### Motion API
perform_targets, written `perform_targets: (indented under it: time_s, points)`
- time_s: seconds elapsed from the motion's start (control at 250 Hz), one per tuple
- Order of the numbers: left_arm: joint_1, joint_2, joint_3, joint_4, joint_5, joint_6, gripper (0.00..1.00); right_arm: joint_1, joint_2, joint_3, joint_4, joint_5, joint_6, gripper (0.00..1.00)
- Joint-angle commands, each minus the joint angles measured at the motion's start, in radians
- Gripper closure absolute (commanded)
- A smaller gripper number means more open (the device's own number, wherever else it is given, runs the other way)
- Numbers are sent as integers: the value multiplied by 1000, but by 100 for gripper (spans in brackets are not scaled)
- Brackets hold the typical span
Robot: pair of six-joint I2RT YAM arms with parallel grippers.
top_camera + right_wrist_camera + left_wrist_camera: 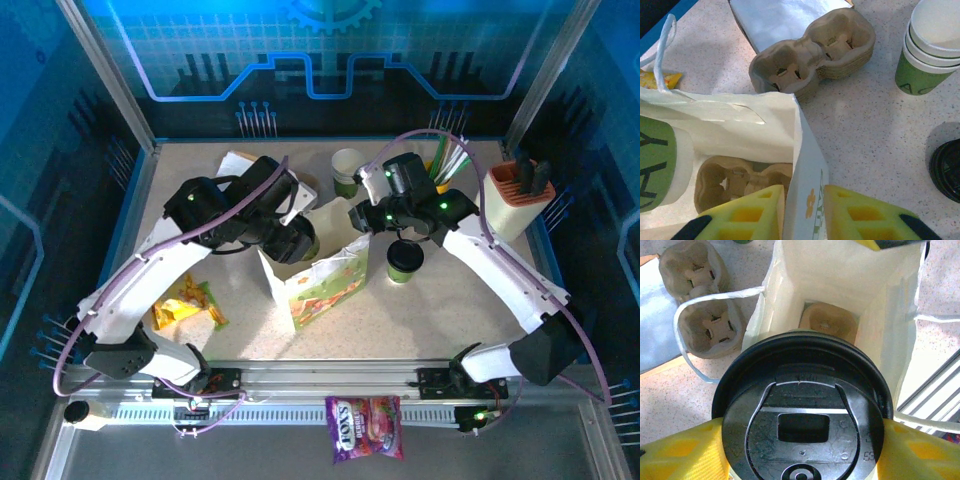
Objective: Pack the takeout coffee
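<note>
Black-lidded cup [802, 405] stands upright in left end effector [800, 452]; right end effector [802, 215] is closing on paper bag [750, 135].

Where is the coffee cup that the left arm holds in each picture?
Top view: cup at centre, at the bag's mouth.
Left wrist: its black lid low centre, between yellow fingers.
Right wrist: its green side at left edge, in the bag's mouth.
Shared landmark: the white bag.
</note>
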Motion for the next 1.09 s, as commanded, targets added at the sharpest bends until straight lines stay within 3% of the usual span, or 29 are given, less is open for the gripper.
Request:
perform_targets:
  time_s: [0.0,0.164,1.091]
  points:
    - [4,19,10,-27,23,51,41,6,2,29,-13,11,-16,78]
    - [4,35,17,-24,23,91,41,6,30,56,-30,14,-33,86]
    - [20,109,56,-73,81,141,44,5,82,95,-36,14,-57,97]
